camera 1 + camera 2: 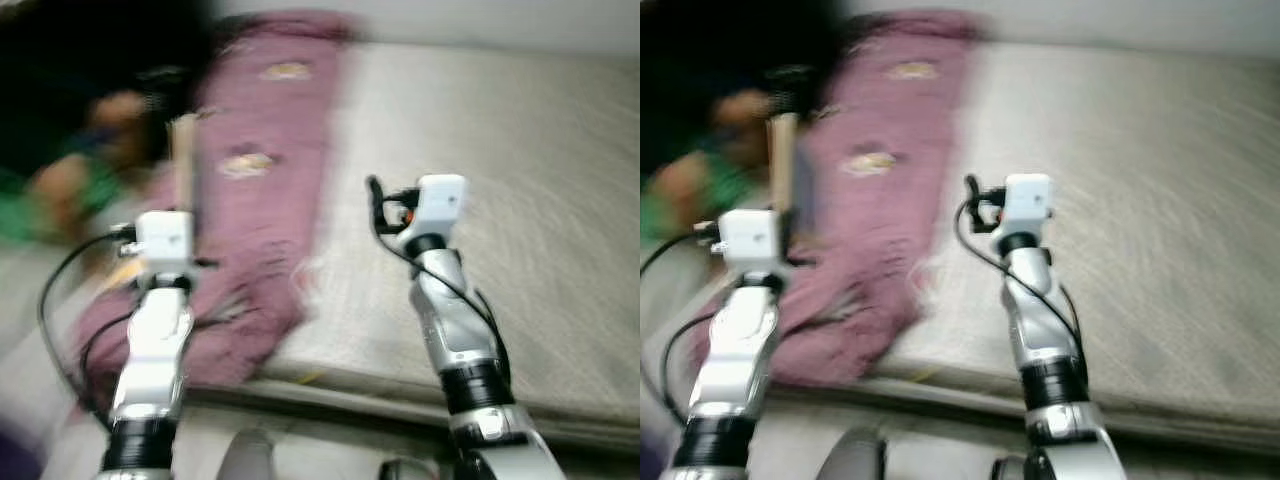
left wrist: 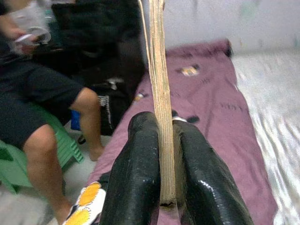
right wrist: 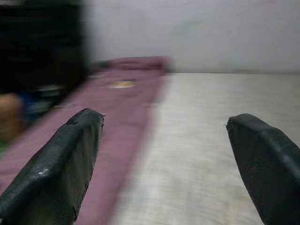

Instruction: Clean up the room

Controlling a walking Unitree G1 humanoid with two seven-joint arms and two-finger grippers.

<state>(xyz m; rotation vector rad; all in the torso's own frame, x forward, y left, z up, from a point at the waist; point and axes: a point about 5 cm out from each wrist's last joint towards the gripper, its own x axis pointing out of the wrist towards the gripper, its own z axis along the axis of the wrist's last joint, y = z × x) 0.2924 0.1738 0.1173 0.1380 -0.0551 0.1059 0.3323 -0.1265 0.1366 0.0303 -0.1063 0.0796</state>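
Fingers of the left gripper clamp a thin book above the purple blanket. Right gripper hangs spread wide over the bed.

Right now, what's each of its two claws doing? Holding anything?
Left gripper: fingers closed on a thin, flat tan book, held upright.
Right gripper: fingers open, holding nothing, above the bed.

Blurred view: the left gripper holds a thin tan book upright over the purple blanket along the mattress's left edge; the right arm reaches over the mattress.
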